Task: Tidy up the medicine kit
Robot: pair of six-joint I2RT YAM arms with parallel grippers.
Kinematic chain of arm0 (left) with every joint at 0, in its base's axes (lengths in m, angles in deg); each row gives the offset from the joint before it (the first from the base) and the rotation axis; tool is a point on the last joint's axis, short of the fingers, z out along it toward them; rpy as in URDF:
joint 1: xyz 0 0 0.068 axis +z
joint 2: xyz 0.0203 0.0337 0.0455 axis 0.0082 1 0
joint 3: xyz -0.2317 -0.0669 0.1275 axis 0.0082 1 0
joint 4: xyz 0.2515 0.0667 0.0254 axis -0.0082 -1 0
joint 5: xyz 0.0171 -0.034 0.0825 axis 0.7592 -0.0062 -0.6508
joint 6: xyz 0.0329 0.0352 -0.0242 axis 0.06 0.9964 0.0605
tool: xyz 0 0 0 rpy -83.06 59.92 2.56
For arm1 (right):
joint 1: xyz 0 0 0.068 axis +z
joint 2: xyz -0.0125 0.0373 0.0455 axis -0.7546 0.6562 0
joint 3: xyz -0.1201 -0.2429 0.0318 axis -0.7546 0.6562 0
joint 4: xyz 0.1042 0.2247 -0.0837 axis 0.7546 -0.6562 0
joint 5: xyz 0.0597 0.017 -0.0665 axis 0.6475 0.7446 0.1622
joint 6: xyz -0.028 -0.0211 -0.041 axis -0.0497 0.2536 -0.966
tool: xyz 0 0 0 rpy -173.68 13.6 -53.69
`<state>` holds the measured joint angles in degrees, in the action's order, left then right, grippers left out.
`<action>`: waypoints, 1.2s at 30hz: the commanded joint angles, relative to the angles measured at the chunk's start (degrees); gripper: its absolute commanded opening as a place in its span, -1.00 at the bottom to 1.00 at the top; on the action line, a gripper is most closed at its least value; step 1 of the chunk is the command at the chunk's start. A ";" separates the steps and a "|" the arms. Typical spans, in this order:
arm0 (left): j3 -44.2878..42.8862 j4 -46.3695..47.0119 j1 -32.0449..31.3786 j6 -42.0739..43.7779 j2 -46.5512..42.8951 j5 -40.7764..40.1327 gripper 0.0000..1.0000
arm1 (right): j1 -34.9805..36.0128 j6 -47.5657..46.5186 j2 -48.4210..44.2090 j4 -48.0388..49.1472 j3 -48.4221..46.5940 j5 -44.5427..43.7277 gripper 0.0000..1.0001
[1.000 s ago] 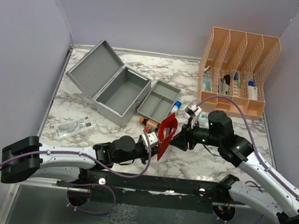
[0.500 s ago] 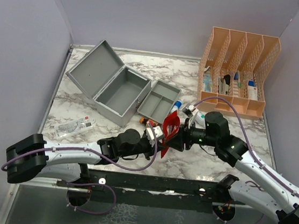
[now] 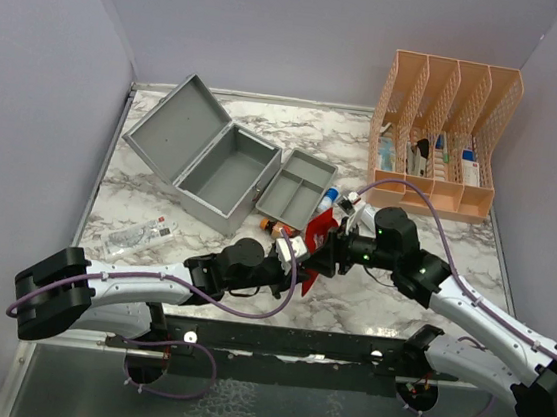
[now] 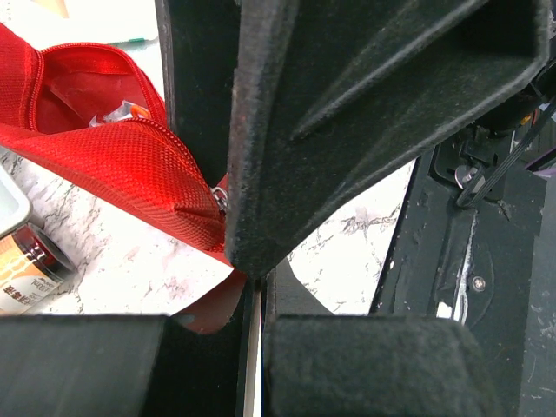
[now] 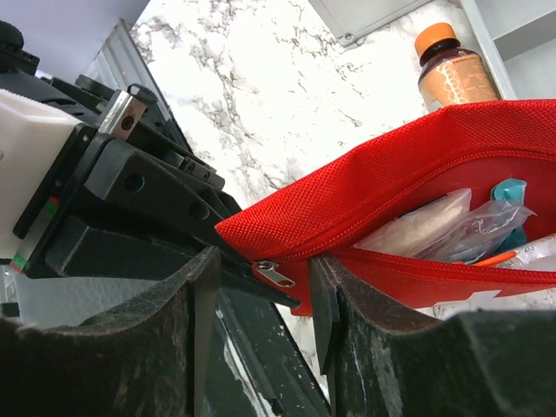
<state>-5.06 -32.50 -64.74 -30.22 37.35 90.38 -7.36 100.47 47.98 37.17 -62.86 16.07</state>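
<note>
Red fabric pouch (image 3: 317, 241): part-open, corner pinched in closed left end effector (image 4: 252, 280), raised off worktop (image 3: 298, 125). Jaws of right end effector (image 5: 261, 287) parted astride zipper pull (image 5: 275, 275), apparently not touching. Close squarely on pull, draw along teeth. Grey medicine kit (image 3: 204, 155): lid open, back-left; tray (image 3: 295, 198) alongside. Orange-capped bottle (image 5: 452, 69) below pouch may obstruct.

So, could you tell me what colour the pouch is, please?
Red pouch, clearest in the right wrist view.

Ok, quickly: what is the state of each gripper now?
Left gripper: closed on a corner of the red pouch.
Right gripper: open, around the zipper pull.
</note>
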 commanded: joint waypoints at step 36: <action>-1.00 2.00 0.86 0.90 -0.07 2.26 -1.00 | 0.29 0.39 -1.00 3.50 3.94 3.57 -0.43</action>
<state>-5.58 -33.20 -64.09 -29.74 37.44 91.06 -7.36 100.97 47.63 38.63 -59.82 18.56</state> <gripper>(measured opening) 0.020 0.311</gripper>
